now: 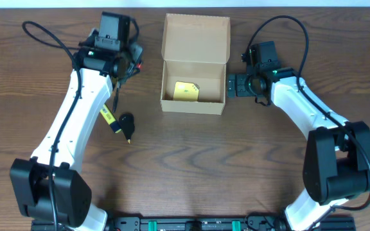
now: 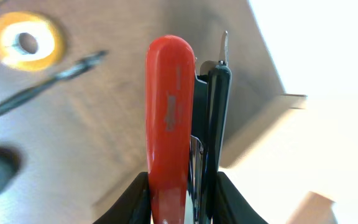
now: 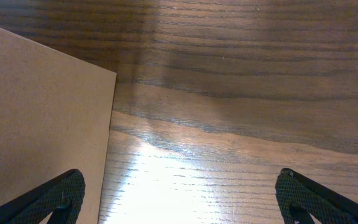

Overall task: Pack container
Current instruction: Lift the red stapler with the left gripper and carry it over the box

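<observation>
Red tool is being clenched in left claw; right claw is gaping beside box.
Such a thin grip may be letting it twist loose.

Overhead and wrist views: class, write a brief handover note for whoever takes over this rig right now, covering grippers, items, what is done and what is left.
Left gripper: shut on a red and black tool, left of the container.
Right gripper: open, empty, beside the container's right wall.
Box: lid flap open, yellow pad inside.
Loose, left of it: yellow and black pen, small black item, tape roll, thin black tool.
Done: pad packed.
Left: the tool, probably all the loose items, then the lid.
</observation>
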Controlling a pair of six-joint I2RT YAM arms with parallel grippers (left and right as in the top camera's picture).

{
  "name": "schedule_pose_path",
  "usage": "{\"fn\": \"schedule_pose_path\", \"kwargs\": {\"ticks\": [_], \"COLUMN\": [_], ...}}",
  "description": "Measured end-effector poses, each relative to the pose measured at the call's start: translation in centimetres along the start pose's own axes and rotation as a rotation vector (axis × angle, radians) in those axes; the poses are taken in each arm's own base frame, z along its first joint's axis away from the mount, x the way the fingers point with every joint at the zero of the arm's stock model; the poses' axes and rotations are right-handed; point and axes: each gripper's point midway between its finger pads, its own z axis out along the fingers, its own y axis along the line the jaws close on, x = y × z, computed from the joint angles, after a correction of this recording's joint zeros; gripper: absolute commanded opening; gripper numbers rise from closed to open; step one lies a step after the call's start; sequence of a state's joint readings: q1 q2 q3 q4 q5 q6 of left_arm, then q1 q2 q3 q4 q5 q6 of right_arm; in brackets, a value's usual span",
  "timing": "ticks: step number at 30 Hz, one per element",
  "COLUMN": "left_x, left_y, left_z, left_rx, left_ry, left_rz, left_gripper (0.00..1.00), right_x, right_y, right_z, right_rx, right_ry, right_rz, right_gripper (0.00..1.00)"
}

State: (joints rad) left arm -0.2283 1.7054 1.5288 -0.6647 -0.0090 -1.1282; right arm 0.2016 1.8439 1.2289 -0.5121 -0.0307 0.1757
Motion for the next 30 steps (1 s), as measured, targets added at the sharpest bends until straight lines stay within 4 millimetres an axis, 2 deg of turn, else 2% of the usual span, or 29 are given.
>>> {"fn": "schedule_pose_path", "kwargs": {"ticks": [3,7,10,13,17,19,25,30], "left_x": [0.2,1.9,3.9,6.1,8.4,9.6,13.5,14.6], "left_y": [-2.6,-6.9,-8.7,-10.2,-11.3,-11.4,-11.3,-11.0], "left_z": [-0.3,-0.5,0.3,1.9,4.0,4.3,3.8,3.7], "left_rx": [0.092,0.238,0.292,0.342,0.384,0.385,0.371,0.354], "left_ry": [-0.021,-0.032,-0.01,0.035,0.081,0.099,0.162,0.186], "left_rz": [0.016,0.051,0.079,0.103,0.124,0.139,0.186,0.163], "left_gripper": [0.06,0.06,0.06,0.06,0.06,0.06,0.06,0.06], "right_x": [0.0,0.0,0.0,0.0,0.0,0.0,0.0,0.0], "right_y": [0.0,0.0,0.0,0.0,0.0,0.0,0.0,0.0], "right_z": [0.0,0.0,0.0,0.0,0.0,0.0,0.0,0.0], "right_rx": [0.0,0.0,0.0,0.0,0.0,0.0,0.0,0.0], "right_ry": [0.0,0.0,0.0,0.0,0.0,0.0,0.0,0.0], "right_rz": [0.0,0.0,0.0,0.0,0.0,0.0,0.0,0.0], "right_gripper": [0.99,0.99,0.99,0.99,0.99,0.99,0.99,0.99]}}
